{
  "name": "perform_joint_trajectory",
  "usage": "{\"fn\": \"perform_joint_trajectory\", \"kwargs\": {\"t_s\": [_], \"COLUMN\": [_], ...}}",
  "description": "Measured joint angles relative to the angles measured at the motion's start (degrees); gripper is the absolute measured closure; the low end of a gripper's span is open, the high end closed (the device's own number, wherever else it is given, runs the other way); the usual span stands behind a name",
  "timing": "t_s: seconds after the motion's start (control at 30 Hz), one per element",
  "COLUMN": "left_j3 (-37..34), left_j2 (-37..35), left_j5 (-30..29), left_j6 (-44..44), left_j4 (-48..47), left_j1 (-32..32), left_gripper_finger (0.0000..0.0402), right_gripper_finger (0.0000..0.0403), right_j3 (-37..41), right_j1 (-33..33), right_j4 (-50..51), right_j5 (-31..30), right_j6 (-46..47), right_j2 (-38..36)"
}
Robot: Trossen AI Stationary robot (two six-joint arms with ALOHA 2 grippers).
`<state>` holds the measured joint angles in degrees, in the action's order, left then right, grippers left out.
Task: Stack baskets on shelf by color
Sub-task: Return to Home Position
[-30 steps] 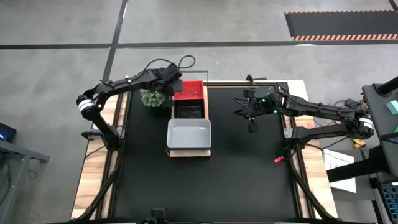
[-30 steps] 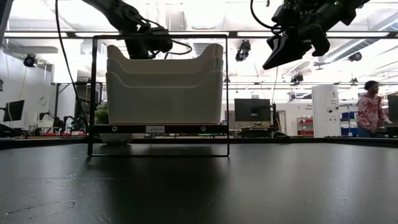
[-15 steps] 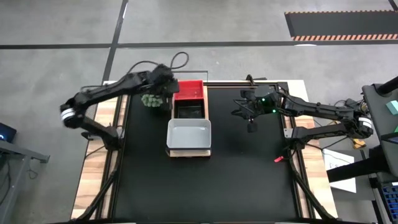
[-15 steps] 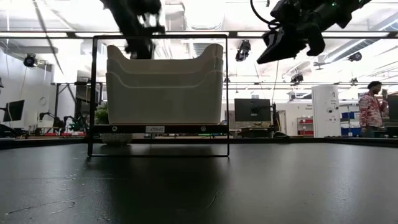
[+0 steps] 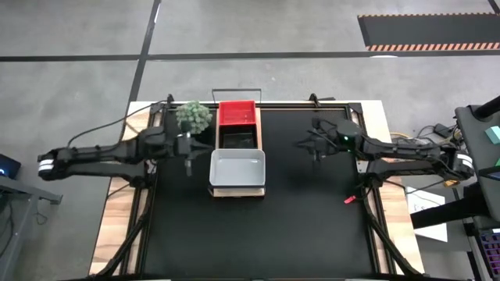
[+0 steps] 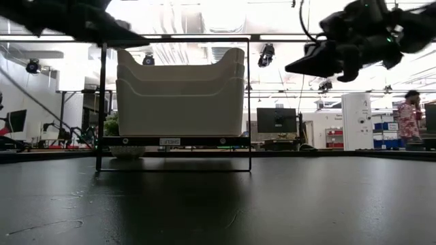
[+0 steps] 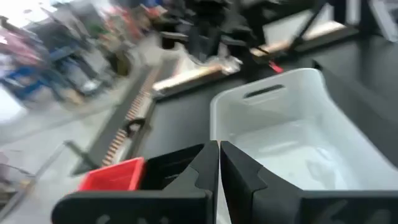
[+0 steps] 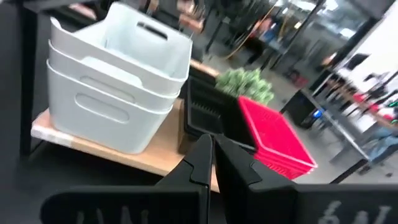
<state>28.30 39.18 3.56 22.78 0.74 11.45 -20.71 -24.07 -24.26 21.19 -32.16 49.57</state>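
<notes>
On the wooden shelf (image 5: 237, 191) stand three stacks of baskets in a row: red (image 5: 238, 113) at the far end, black (image 5: 238, 138) in the middle, white (image 5: 237, 168) at the near end. Each stack rests by its bottom on the board. My left gripper (image 5: 189, 152) hovers shut to the left of the shelf, near the green plant (image 5: 193, 115), pointing toward the white baskets (image 7: 292, 124). My right gripper (image 5: 312, 147) hovers shut to the right of the shelf, pointing level at the stacks (image 8: 118, 74). Neither holds anything.
The shelf has a thin dark wire frame (image 6: 102, 102) at its ends. The green plant (image 8: 245, 84) stands beside the red baskets (image 8: 273, 140) at the far left. Black tabletop (image 5: 312, 218) lies open to the near side and right. A person (image 6: 409, 119) stands far behind the table.
My left gripper has drawn back from above the red baskets toward the table's near edge, and has tipped from pointing down to almost level. My right gripper has tipped up to level. Both have stayed shut; the baskets have not moved.
</notes>
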Motion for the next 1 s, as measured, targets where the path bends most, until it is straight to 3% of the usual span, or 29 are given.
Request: {"fn": "perform_joint_trajectory", "kwargs": {"t_s": [0.27, 0.67, 1.0], "left_j3": [-12.87, -22.57, -26.46], "left_j2": [-16.95, -37.32, -35.57], "left_j5": [-3.18, -3.16, -4.53], "left_j6": [-0.72, -6.67, -9.87], "left_j4": [4.65, 4.69, 3.72], "left_j1": [0.1, 0.1, 0.1], "left_gripper_finger": [0.0401, 0.0401, 0.0401], "right_gripper_finger": [0.0392, 0.0392, 0.0392], "right_j3": [7.95, 18.72, 20.0], "right_j1": [-1.55, -1.47, -1.48], "right_j4": [-5.3, -5.17, -0.31], "right_j5": [-1.34, -1.76, -1.92], "right_j6": [3.44, 7.12, 13.04], "right_j2": [-10.55, -34.2, -49.52]}}
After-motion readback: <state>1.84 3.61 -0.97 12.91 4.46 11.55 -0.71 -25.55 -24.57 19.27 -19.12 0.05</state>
